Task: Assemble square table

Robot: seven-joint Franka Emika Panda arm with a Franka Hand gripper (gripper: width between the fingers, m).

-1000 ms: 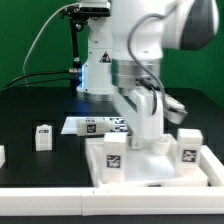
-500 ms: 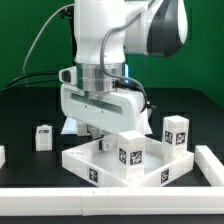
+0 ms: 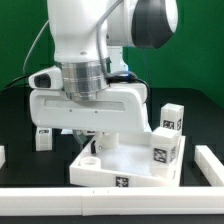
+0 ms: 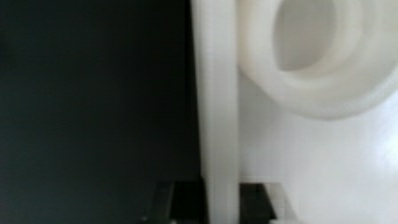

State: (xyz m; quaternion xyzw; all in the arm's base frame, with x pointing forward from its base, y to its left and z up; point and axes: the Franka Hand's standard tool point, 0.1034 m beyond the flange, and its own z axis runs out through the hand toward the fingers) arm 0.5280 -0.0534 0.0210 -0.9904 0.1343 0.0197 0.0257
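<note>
The white square table top point(image 3: 120, 168) lies low in the exterior view, a tag on its front edge. Two chunky white tagged legs point(image 3: 172, 116) point(image 3: 165, 148) stand upright on its right side. My gripper point(image 3: 88, 145) reaches down onto the top's left part, mostly hidden by the wide hand. In the wrist view the top's thin edge point(image 4: 217, 100) runs between my two dark fingers point(image 4: 178, 205), with my gripper point(image 4: 217, 205) shut on it. A round corner socket point(image 4: 329, 55) shows beside the edge. A loose tagged leg point(image 3: 42, 138) lies at the exterior view's left.
Another white part point(image 3: 2, 155) shows at the left border of the exterior view. The long white rail point(image 3: 212, 165) edges the black work surface at the right and front. The arm's body fills the middle and hides what lies behind it.
The arm has swung toward the exterior view's left and turned the table top with it. The two standing legs have come round to the top's right side.
</note>
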